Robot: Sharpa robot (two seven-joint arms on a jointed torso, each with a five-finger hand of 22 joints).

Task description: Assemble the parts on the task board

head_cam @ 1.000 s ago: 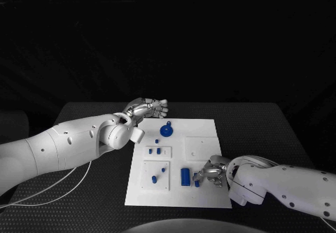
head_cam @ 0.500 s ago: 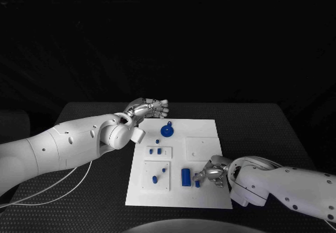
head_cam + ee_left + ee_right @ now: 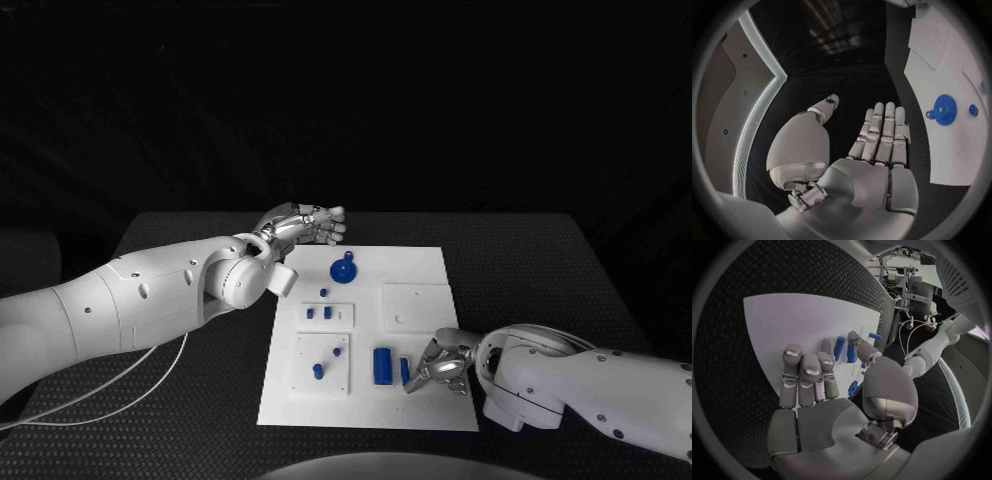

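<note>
Task board [image 3: 418,400]: white plate, centre of the head view, lower middle of the frame, on the black table [image 3: 577,260].
Gear part [image 3: 343,268]: blue, round, upper portion of the board; also seen in the left wrist view [image 3: 944,109].
Block part [image 3: 382,365]: blue, upright oblong, lower centre of the board, just left of the right hand.
Slim part [image 3: 404,368]: blue, between the block and the right hand's fingertips; contact cannot be told.
Small parts [image 3: 327,312]: blue pieces on the board's left side, mid-height and lower.
Right hand [image 3: 441,366]: lower right of the frame, over the board's lower right edge, fingers curled, holding nothing seen.
Left hand [image 3: 303,224]: upper centre-left, off the board's top-left corner, fingers straight and together, empty.
</note>
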